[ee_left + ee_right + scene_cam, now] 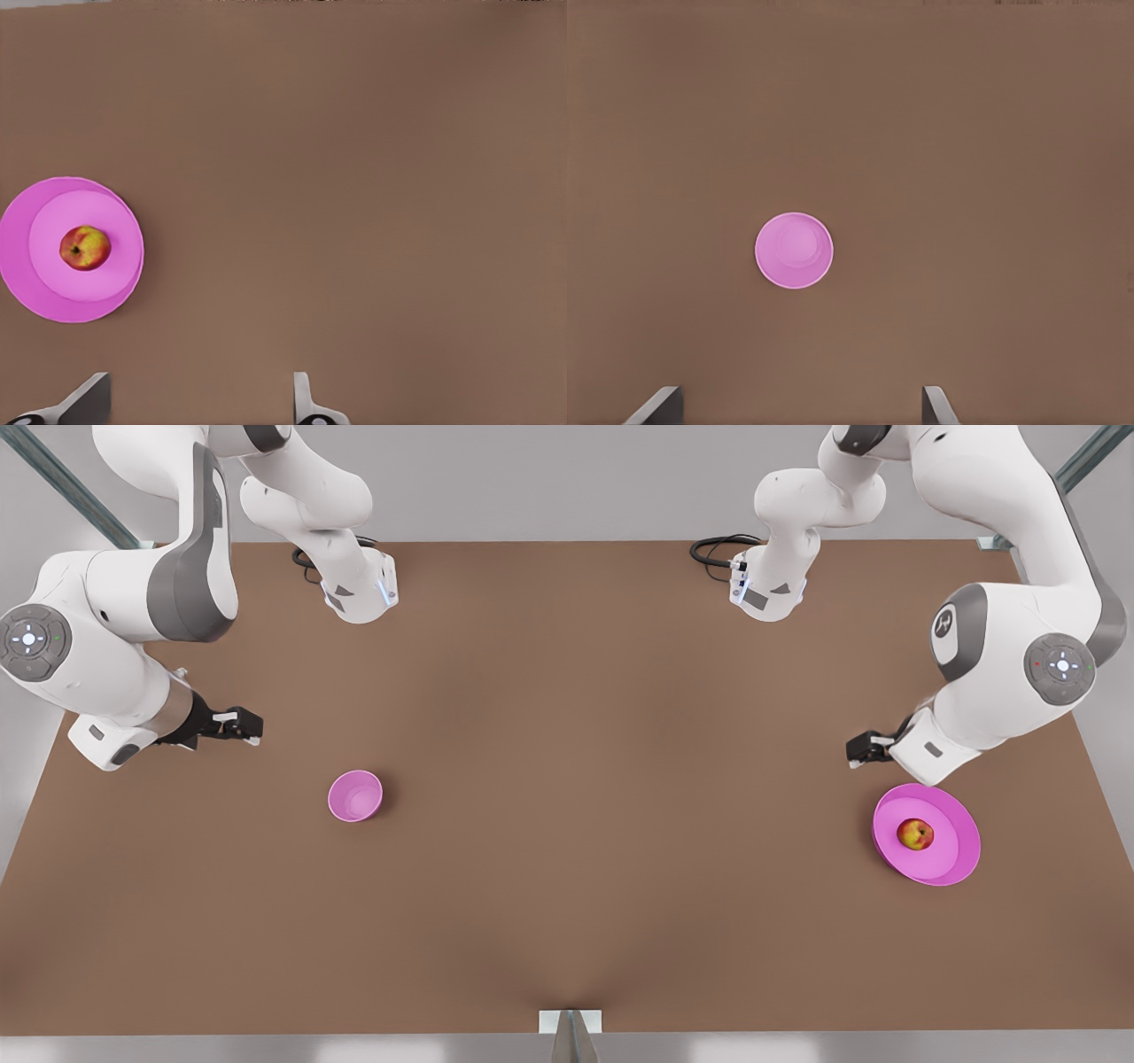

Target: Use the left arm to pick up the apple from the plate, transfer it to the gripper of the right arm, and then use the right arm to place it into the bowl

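Nearest the front camera, the apple (pixel 914 834) sits round on the plate (pixel 957 855), stem end upward, with no long axis to speak of. Left jaws (pixel 864 749) hover spread and empty just beside the plate. Right jaws (pixel 241 726) hang parted over the desk (pixel 567 868), near the bowl (pixel 354 795).

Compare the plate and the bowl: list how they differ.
The plate is wide and shallow; the bowl is clearly narrower and deeper. The plate carries the apple; the bowl is empty. The plate lies at the front view's right, near the left gripper; the bowl lies toward its left, near the right gripper. Both are round, pink, and rest on the table.
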Controlling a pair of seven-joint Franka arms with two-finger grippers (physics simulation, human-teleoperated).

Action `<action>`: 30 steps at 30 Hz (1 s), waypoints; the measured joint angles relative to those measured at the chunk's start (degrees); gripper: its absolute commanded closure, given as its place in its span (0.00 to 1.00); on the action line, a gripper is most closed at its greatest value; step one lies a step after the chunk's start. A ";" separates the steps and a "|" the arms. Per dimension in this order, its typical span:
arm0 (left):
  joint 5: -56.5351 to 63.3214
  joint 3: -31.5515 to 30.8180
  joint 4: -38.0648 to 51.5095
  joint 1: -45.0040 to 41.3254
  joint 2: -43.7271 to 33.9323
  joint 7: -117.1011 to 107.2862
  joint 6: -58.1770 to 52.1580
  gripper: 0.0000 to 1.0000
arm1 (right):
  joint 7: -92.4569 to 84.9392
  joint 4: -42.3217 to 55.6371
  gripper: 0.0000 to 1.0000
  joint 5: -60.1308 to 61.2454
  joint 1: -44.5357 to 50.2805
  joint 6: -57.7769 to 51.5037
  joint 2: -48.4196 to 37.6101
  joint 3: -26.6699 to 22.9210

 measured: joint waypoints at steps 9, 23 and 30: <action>-6.06 13.34 -16.39 1.91 5.80 2.63 19.20 0.00 | -0.32 -0.03 0.00 -0.01 0.00 0.35 0.00 0.00; -19.03 15.90 -17.92 7.26 20.49 18.49 43.85 0.00 | -0.59 -0.03 0.00 -0.01 -0.01 0.45 0.00 0.00; -20.94 15.90 -18.64 7.71 22.71 24.05 46.93 0.00 | -0.69 -0.02 0.00 -0.01 -0.04 0.45 0.00 0.00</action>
